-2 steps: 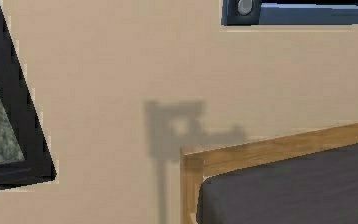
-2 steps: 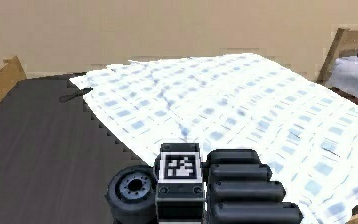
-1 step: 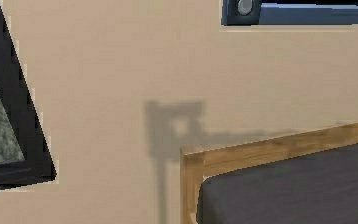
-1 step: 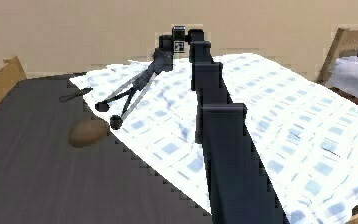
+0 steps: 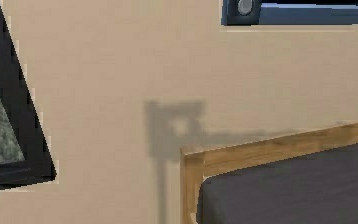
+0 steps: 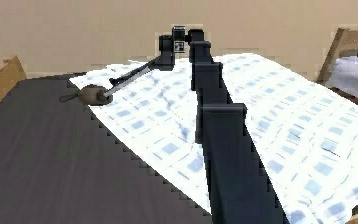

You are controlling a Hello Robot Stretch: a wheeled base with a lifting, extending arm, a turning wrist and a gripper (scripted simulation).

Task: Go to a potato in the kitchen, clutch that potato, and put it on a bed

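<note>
A small brown lump, potato-like in shape and colour (image 6: pixel 89 96), lies on the bed (image 6: pixel 47 150) where the dark sheet meets a white quilt with blue squares (image 6: pixel 287 110). My arm (image 6: pixel 222 130) reaches out over the bed in the arm side view. Its gripper (image 6: pixel 107 91) points left, and the thin fingers (image 6: pixel 132 76) end right at the brown lump. Since the lump rests on or just above the bedding, I cannot tell whether the gripper holds it.
The bed's wooden headboard (image 5: pixel 277 150) and dark mattress (image 5: pixel 287 195) stand at the forward view's lower right against a beige wall. A black-framed window (image 5: pixel 12 110) is at the left, a dark-framed item (image 5: pixel 297 10) at the top right. More wooden bed frame (image 6: pixel 347 55) shows far right.
</note>
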